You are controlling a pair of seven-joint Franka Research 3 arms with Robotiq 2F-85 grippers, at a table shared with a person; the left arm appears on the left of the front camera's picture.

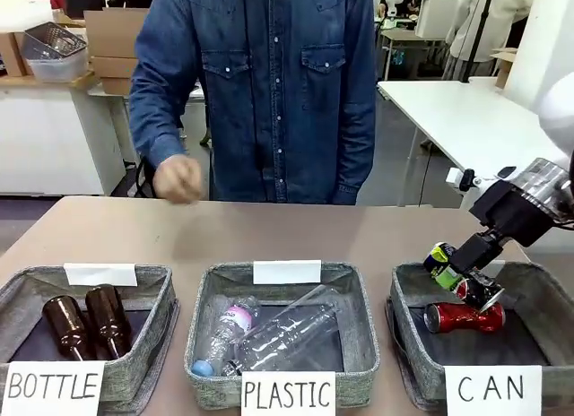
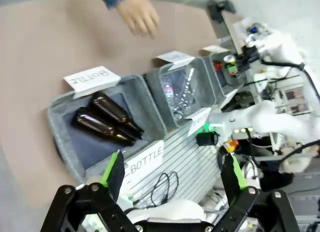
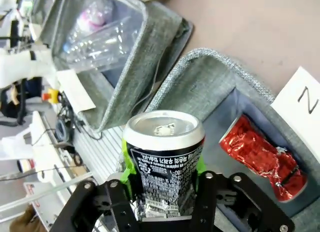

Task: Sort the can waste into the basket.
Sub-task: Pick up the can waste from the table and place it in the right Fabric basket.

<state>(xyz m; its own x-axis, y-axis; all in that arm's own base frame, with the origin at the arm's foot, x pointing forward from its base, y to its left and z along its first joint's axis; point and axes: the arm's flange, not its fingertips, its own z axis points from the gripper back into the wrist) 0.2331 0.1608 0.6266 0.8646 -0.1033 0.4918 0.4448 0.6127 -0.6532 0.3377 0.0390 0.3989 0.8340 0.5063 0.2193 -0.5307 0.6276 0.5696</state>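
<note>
My right gripper (image 1: 459, 277) is shut on the dark can with a silver top (image 3: 164, 154), holding it tilted just above the grey "CAN" basket (image 1: 529, 281) at the right. The can (image 1: 443, 264) hangs over the basket's left part. The red dented can (image 1: 463, 316) lies on its side on the basket's dark lining, and the right wrist view shows that red can (image 3: 262, 156) below and to the right of the held one. My left gripper (image 2: 172, 174) is open and high above the near edge of the table, with nothing between its green pads.
The "PLASTIC" basket (image 1: 285, 277) in the middle holds clear bottles (image 1: 269, 331). The "BOTTLE" basket (image 1: 27, 286) at the left holds two brown glass bottles (image 1: 90, 322). A person in a denim shirt stands at the far side, one hand (image 1: 178, 178) over the table's far edge.
</note>
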